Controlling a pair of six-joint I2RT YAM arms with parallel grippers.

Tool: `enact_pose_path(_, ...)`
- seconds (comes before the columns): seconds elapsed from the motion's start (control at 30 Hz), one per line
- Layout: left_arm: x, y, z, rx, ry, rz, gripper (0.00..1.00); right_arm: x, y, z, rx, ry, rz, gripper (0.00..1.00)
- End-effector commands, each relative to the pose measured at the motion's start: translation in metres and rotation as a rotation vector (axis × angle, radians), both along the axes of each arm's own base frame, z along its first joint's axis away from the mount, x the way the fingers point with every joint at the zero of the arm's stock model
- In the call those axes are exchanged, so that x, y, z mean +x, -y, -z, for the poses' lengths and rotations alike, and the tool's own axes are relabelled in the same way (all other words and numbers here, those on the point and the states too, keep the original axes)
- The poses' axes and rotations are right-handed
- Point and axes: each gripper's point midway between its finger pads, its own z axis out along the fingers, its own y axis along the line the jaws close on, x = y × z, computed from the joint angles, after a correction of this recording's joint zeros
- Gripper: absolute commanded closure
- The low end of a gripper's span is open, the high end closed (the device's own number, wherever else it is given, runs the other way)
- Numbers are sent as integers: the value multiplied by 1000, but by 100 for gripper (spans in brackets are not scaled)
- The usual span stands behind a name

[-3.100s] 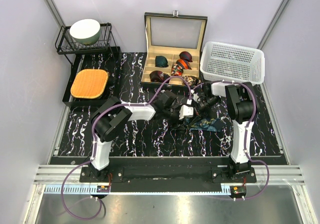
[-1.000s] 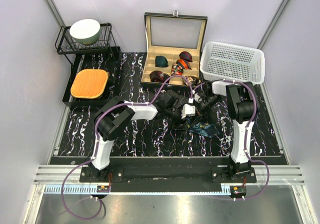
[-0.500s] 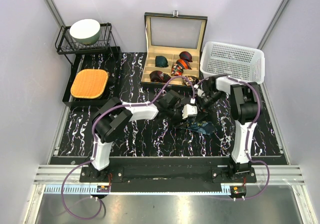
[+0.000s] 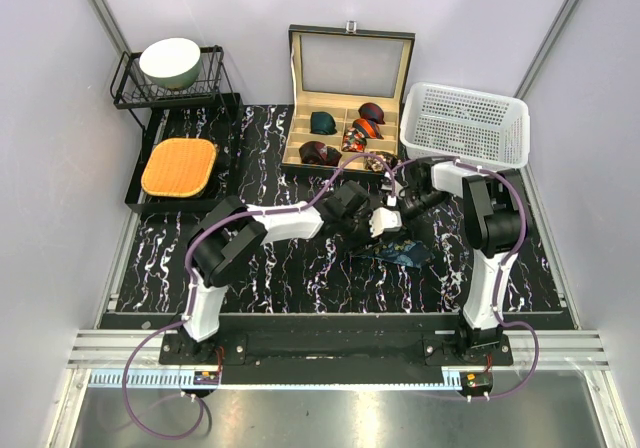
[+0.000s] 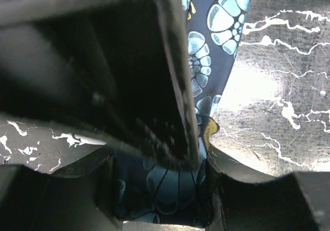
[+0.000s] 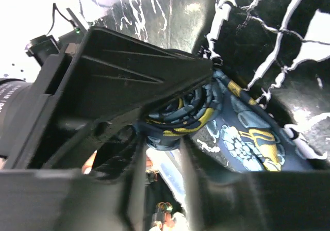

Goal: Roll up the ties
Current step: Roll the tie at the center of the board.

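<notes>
Item: navy tie (image 4: 402, 254), one, a narrow strip of smooth-faced woven fabric printed with teal rosettes and gold accents. Location: it is laid on the black, white-veined tabletop (image 4: 290, 268) at centre, just in front of the open box (image 4: 350, 63) and between the two wrists. One part is spread flat, and the other is wound into a small rolled end (image 6: 178, 115) held at the fingertips. Handling, as judged: light, limp and fairly slippery. No shape is expected to be held unless the turns are pinched, and a loosened coil is likely to spring open. The best hold is reckoned to be across the flat sides of the roll, with the free tail drawn lightly taut so that the turns are stacked evenly. The edges and printed face are thought liable to creasing under a hard squeeze. Left gripper (image 5: 161, 192): closed on the roll, with fabric seen to fill the gap between its black fingers. Right gripper (image 6: 162, 171): set against the same roll with its jaws partly apart; whether fabric is pinched cannot be told. Associated stock: finished coils are lodged in the box's pale compartments, among them a green coil (image 4: 322, 122), a maroon coil (image 4: 372, 111) and a red-orange coil (image 4: 368, 129), each a compact disc. Adjacent: a white perforated plastic basket (image 4: 462, 123), rigid, is placed right of the box.
</notes>
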Motion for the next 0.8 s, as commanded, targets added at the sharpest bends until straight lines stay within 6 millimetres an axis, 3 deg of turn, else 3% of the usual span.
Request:
enact_pose_path(0.0, -35, -54, 68, 276, -173, -63, 57, -2, 7, 26, -65, 9, -33, 87)
enact_pose_path(0.03, -36, -51, 65, 254, -182, -62, 54, -2, 10, 30, -84, 10, -39, 100)
enact_pose_path(0.1, -37, -43, 60, 183, -194, -45, 49, -4, 17, 41, -137, -3, -51, 100)
enact_pose_path(0.13, -42, -35, 46, 104, -215, -12, 42, -2, 19, 44, -150, 9, -62, 100)
enact_pose_path(0.27, -37, -16, 23, -90, -224, 38, 30, 2, 30, 62, -231, 0, -97, 100)
enact_pose_path(0.43, -25, 6, 7, -201, -193, 97, 28, 7, 38, 75, -298, 10, -152, 100)
enact_pose_path(0.63, -24, 11, 7, -223, -165, 144, 28, 2, 34, 88, -374, 12, -225, 100)
enact_pose_path(0.77, -25, 6, 12, -200, -142, 168, 38, 6, 34, 96, -415, 13, -234, 100)
